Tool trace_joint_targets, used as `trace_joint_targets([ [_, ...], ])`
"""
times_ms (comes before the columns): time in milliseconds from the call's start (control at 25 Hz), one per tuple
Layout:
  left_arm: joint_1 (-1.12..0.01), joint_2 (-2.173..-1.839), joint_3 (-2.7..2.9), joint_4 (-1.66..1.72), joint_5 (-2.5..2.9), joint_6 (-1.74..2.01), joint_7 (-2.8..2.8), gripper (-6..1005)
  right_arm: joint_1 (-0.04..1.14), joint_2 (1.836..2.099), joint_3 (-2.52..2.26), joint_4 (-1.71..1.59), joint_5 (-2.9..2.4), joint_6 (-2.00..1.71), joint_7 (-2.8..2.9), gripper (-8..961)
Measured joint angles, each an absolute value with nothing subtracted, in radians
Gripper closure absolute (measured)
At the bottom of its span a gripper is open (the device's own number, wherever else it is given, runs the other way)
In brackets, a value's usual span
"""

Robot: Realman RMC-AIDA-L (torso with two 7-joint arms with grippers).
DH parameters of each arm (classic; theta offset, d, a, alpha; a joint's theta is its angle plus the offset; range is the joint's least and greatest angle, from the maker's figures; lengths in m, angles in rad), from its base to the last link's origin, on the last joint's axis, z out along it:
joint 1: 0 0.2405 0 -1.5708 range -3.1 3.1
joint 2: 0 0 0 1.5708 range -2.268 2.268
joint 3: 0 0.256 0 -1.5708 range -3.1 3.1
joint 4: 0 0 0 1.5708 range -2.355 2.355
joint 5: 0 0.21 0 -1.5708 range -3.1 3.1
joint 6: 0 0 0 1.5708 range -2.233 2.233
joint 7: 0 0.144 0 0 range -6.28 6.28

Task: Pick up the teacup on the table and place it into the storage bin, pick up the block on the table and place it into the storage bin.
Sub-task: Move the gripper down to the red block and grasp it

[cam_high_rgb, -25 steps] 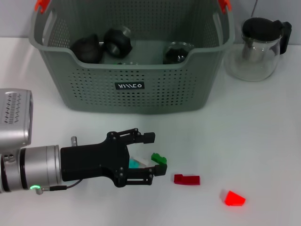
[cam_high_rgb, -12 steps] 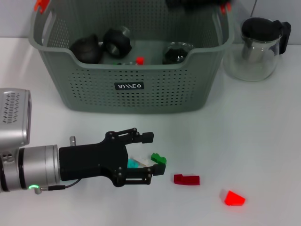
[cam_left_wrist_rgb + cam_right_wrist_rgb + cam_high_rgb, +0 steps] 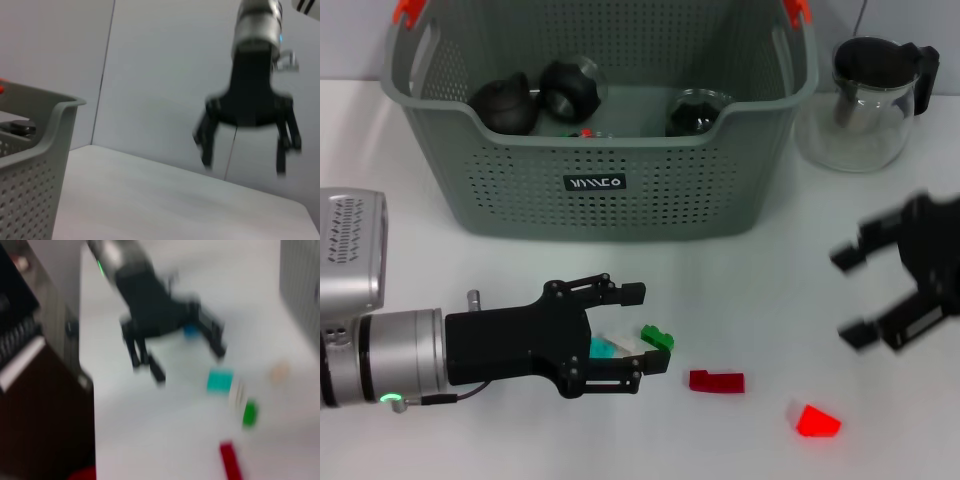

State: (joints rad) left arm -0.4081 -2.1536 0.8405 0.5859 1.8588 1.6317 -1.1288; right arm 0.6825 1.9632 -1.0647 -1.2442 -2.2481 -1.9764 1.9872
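On the right side of the table (image 3: pixel 770 290), the right gripper (image 3: pixel 890 290) now hangs low with its fingers spread apart and nothing between them; half a second ago it was a dark shape over the far right corner of the storage bin (image 3: pixel 600 180), and a second ago it was out of sight. A small red block (image 3: pixel 585 132) lies inside the bin among the dark teacups (image 3: pixel 505 105), lower and further left than it showed a moment before; a second ago no red showed there. The left gripper (image 3: pixel 638 335) has not moved across the three moments. It lies low over the near left of the table, its fingers wide apart, and holds nothing.

Just beside its fingertips lie a teal block (image 3: pixel 605 347), a pale piece touching it, and a green block (image 3: pixel 657 337). A flat red block (image 3: pixel 717 381) sits a little further right, and a bright red wedge (image 3: pixel 817 421) lies near the front edge, below the right gripper and apart from it.

The bin stands at the back, its front wall well apart from the loose blocks, with bare table between. A glass teapot (image 3: pixel 870 105) stands just beside the bin's right wall, behind the right gripper. Between the two grippers the table is open apart from the flat red block.
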Motion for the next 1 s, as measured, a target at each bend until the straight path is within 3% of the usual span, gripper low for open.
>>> trace_joint_targets([
  [40, -0.409, -2.154, 0.841, 0.586, 1.859, 1.632, -1.129, 170, 0.683, 1.963, -1.065, -1.244, -2.248, -1.976, 1.987, 25],
  [240, -0.415, -2.154, 0.841, 0.585, 1.858, 1.632, -1.131, 170, 0.707, 2.083, -1.079, -1.240, -2.529, -1.954, 1.996, 28],
  [320, -0.417, -2.154, 0.841, 0.584, 1.858, 1.631, -1.131, 170, 0.720, 2.106, -1.132, -1.206, -2.585, -1.919, 2.026, 29],
  [1000, -0.410, -2.154, 0.841, 0.580, 1.854, 1.629, -1.127, 170, 0.750, 2.102, -1.577, -1.119, -2.579, -1.715, 2.356, 40],
])
